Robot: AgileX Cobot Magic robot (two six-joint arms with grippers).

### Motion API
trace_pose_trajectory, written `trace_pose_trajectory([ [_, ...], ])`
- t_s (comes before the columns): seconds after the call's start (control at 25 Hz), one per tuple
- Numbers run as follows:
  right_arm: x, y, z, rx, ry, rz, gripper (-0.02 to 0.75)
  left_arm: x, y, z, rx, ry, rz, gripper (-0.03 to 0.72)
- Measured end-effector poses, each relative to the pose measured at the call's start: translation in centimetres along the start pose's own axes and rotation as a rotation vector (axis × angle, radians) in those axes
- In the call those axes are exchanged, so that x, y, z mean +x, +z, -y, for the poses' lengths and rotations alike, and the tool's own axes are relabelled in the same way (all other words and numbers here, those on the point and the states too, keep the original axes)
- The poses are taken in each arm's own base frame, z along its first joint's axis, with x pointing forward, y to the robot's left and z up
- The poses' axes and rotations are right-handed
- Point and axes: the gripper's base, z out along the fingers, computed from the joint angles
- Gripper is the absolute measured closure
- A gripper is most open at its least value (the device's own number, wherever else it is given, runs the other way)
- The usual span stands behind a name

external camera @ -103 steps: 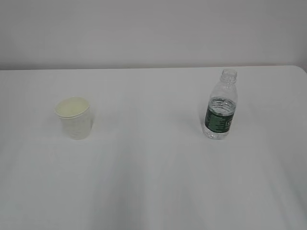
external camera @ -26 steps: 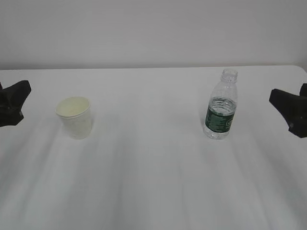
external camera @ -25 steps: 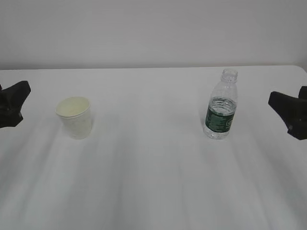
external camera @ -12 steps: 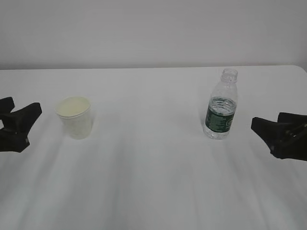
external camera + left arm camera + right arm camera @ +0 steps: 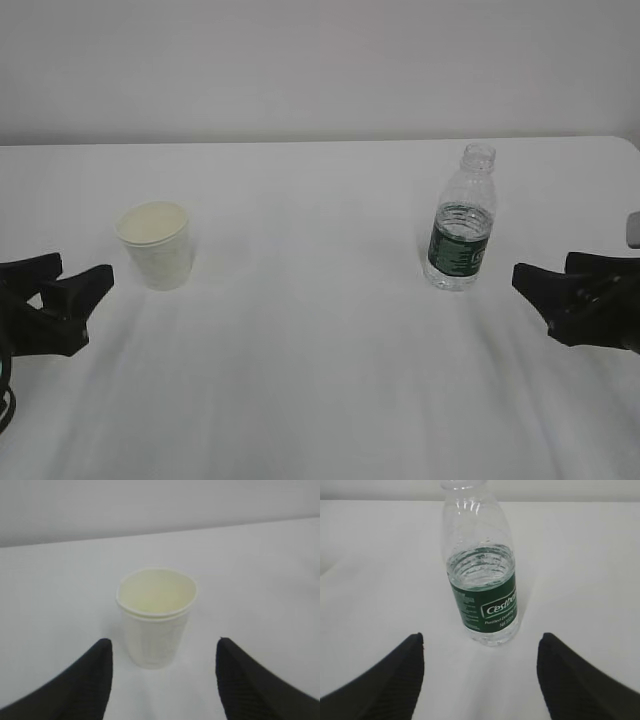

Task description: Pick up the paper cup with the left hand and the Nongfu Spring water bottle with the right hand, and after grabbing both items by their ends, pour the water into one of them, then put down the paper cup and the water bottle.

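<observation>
Moved: both grippers are further in over the table (image 5: 320,380) than a sec ago, when they sat at the far edges of the ext view. Left hand (image 5: 72,288) is now close to the cup's near-left side; right hand (image 5: 560,288) now sits to the near-right of the bottle. Cup and bottle haven't shifted.
Paper cup (image 5: 155,244): upright on the table, left half of ext view. White, tapered, rolled rim, pale cream-yellow inside. A second rim line shows just under the top in left wrist view (image 5: 156,616). No liquid visible in it.
C'estbon water bottle (image 5: 461,220): upright, right half of ext view, well apart from cup. No cap, clear threaded neck, dark green label w/ white print. Right wrist view (image 5: 482,575) cuts the neck off at the top edge.
Water (image 5: 481,565): clear, in the bottle; surface sits about level w/ the label's top edge. Upper body of bottle holds none.
Left hand state: jaws spread wide, nothing between them. In left wrist view (image 5: 160,680) the cup stands ahead, centred on the gap, not touching either finger.
Right hand state: jaws spread wide, holding nothing. In right wrist view (image 5: 481,677) the bottle stands ahead of the gap, clear of both fingers.
</observation>
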Motion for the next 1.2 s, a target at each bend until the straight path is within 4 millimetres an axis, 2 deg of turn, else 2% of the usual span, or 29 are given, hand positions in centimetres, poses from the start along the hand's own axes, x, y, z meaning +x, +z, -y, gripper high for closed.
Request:
trace_pose_trajectory([
  [0.2,0.8,0.7,0.1,-0.015,0.018,0.022,0.2,1.1,0.3,0.0,0.013,-0.004,-0.05,0.252],
  [0.64,3.9,2.7,1.2,0.031,0.054,-0.025,0.182,1.1,0.4,0.4,0.054,0.011,-0.055,0.255],
  [0.84,3.9,3.7,1.6,0.04,0.056,-0.015,0.132,1.2,0.3,0.5,0.067,0.017,-0.056,0.255],
  [1.04,3.4,4.8,2.0,0.028,0.04,0.011,0.127,1.2,0.3,0.5,0.069,0.018,-0.056,0.256],
  [1.2,3.8,5.6,2.2,0.014,0.038,-0.001,0.123,1.2,0.3,0.5,0.07,0.018,-0.056,0.256],
])
